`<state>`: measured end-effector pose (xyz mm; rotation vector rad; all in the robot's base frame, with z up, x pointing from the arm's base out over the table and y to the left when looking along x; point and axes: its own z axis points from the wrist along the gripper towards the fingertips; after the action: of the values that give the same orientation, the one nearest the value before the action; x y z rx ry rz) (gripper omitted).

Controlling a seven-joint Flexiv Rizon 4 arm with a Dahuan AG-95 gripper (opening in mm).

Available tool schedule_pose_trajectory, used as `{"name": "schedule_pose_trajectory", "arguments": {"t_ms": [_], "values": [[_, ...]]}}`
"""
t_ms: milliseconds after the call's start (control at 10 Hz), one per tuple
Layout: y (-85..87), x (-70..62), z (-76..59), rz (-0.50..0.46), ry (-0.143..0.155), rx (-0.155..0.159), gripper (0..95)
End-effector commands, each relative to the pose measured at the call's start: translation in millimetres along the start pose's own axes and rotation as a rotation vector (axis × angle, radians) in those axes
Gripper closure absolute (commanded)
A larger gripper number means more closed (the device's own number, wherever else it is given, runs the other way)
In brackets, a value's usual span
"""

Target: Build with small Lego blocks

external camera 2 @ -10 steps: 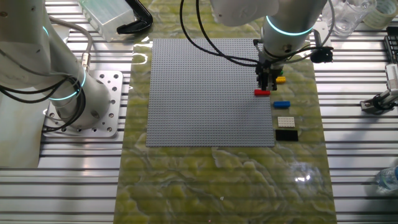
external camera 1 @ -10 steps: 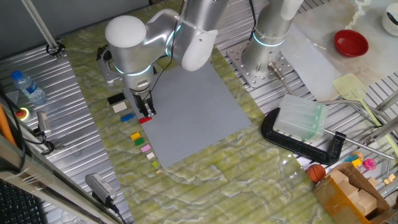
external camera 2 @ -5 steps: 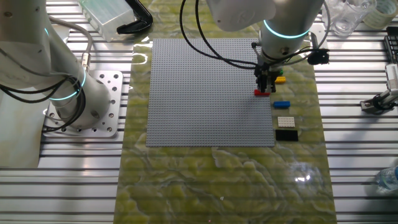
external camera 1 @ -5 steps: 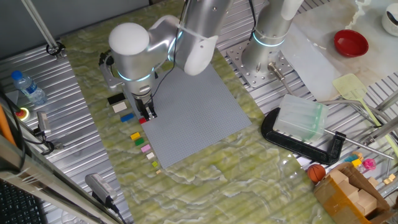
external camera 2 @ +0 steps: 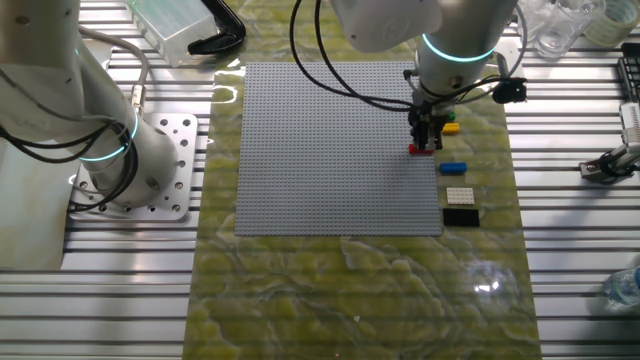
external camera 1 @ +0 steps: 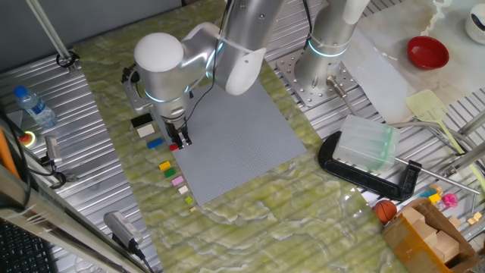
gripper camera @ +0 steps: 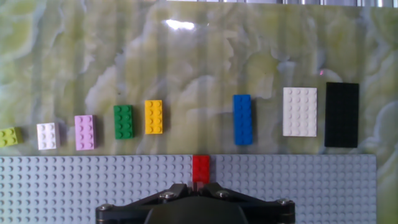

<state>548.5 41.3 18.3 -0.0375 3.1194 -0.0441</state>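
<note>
My gripper (gripper camera: 198, 185) is shut on the near end of the red brick (gripper camera: 200, 168), which sits on the edge row of the grey baseplate (gripper camera: 298, 186). The same grip shows in one fixed view (external camera 1: 180, 141) and the other fixed view (external camera 2: 427, 140), with the red brick (external camera 2: 421, 150) low at the plate's rim. On the mat beyond lie the black (gripper camera: 341, 114), cream (gripper camera: 300, 111), blue (gripper camera: 242, 119), yellow (gripper camera: 153, 117), green (gripper camera: 123, 121) and pink (gripper camera: 84, 132) bricks in a row. A small white brick (gripper camera: 47, 136) and a lime one (gripper camera: 7, 137) end the row.
A second arm's base (external camera 2: 120, 160) stands left of the plate. A black clamp with a clear box (external camera 1: 364, 152), a red bowl (external camera 1: 428, 51) and a box of toys (external camera 1: 432, 227) sit off to the side. A water bottle (external camera 1: 34, 106) lies on the slatted table.
The arm has shifted slightly and come down over the plate's edge. The red brick stays at the same spot on the rim. The other bricks have not moved.
</note>
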Motion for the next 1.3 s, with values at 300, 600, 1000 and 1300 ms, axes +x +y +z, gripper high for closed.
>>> {"name": "schedule_pose_trajectory", "arguments": {"t_ms": [300,600,1000,1300], "values": [[-0.3,-0.4,1.1,-0.01,0.0,-0.003,95.0],[-1.7,-1.4,-15.2,-0.035,0.001,-0.006,95.0],[-1.5,-1.3,-25.9,-0.054,0.002,-0.008,95.0],[-1.3,-2.0,-33.4,-0.035,-0.017,0.001,95.0]]}}
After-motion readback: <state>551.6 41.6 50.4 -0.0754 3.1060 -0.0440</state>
